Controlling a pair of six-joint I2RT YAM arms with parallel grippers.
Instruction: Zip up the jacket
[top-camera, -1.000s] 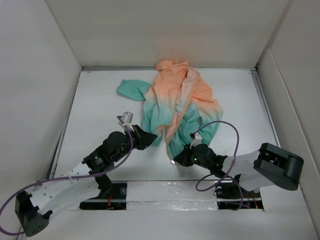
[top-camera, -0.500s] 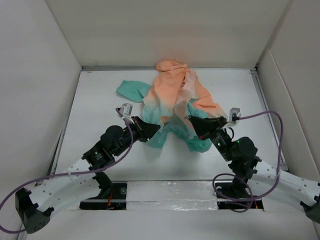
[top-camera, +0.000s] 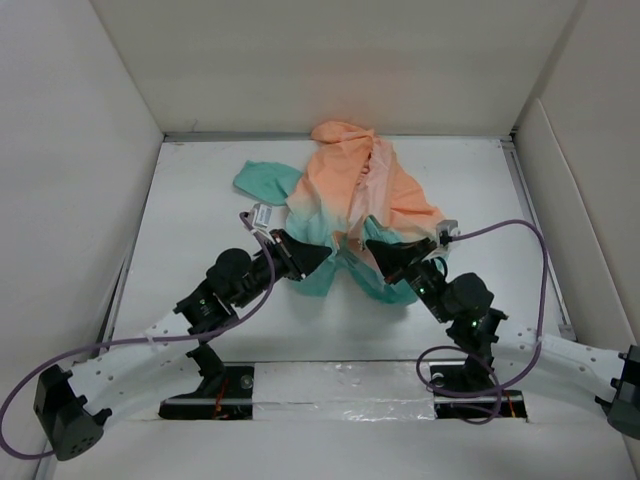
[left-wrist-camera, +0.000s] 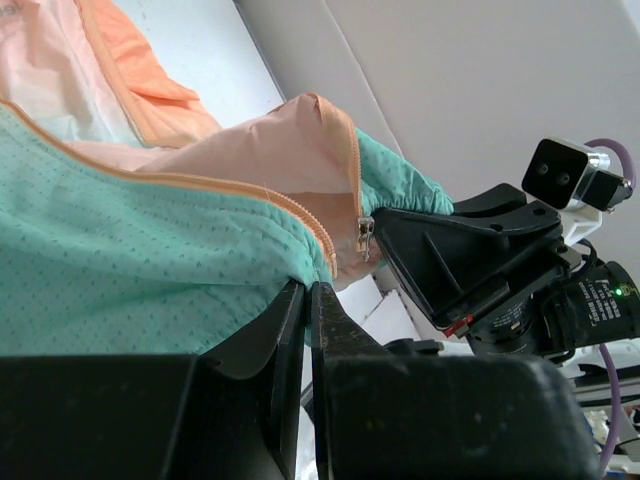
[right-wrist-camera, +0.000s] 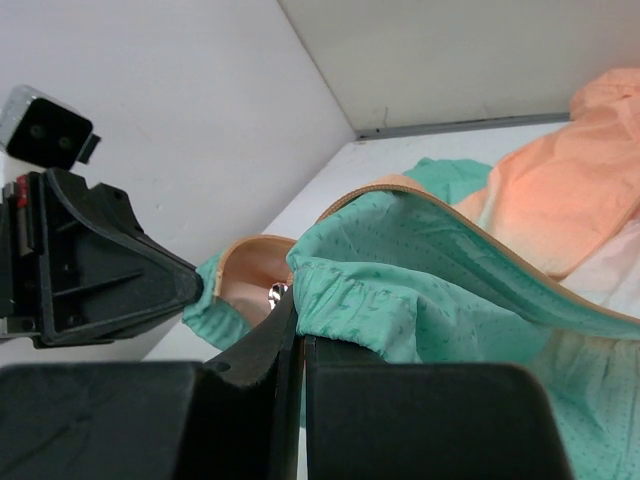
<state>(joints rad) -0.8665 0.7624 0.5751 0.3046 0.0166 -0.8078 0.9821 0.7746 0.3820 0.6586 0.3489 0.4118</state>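
Jacket lay bunched on the table just beyond both claws, left claw clenched on its teal hem, right claw clenched on the facing teal hem, claws near each other, metal zipper pull hanging between them.

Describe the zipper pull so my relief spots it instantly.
Find the jacket, the peach and teal heap, its teal edge pinched in the left tool. Above those tips, orange zipper trim runs down a pink flap. The zipper pull is the small silver tab at that trim's end, the only metal there.
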